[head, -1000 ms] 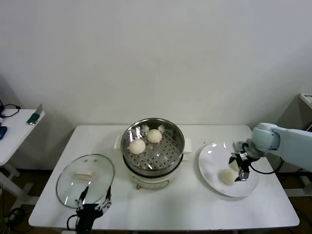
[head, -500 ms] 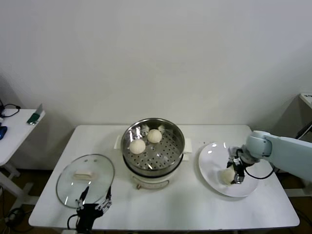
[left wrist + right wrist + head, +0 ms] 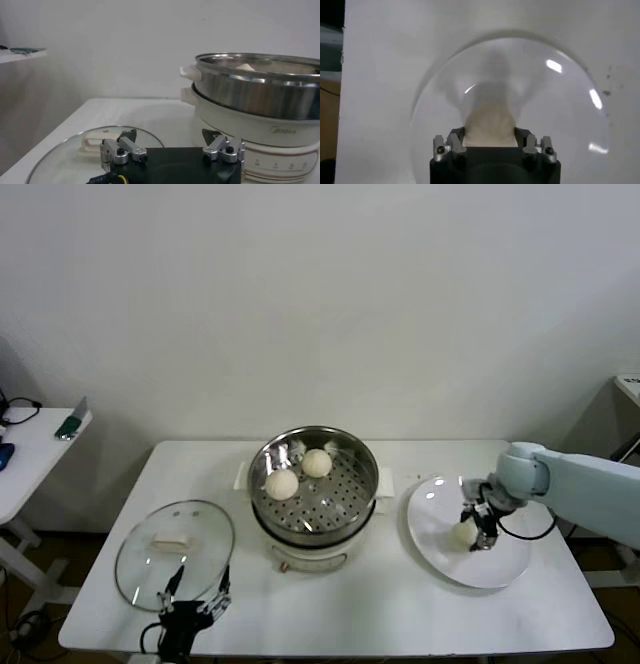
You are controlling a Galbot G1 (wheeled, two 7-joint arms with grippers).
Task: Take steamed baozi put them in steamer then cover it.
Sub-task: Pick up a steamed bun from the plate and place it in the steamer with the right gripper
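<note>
The steamer (image 3: 315, 484) stands mid-table with two baozi on its perforated tray, one (image 3: 282, 483) nearer and one (image 3: 317, 463) farther back. My right gripper (image 3: 470, 534) is just above the white plate (image 3: 440, 569), shut on a third baozi (image 3: 462, 533). In the right wrist view the bun (image 3: 490, 120) fills the gap between the fingers (image 3: 455, 137) over the plate (image 3: 560, 100). No other bun shows on the plate. The glass cover (image 3: 175, 549) lies flat at the front left. My left gripper (image 3: 190, 614) waits open by its near edge (image 3: 169, 135).
The left wrist view shows the steamer wall (image 3: 260, 85) and the cover (image 3: 75, 155) beside my left gripper. A small side table (image 3: 30, 444) with loose items stands far left. The white table (image 3: 400, 604) ends just in front of the plate and the cover.
My right gripper came down from the plate's right side onto the bun and closed on it. The bun has been lifted slightly off the plate. The left arm has not moved.
</note>
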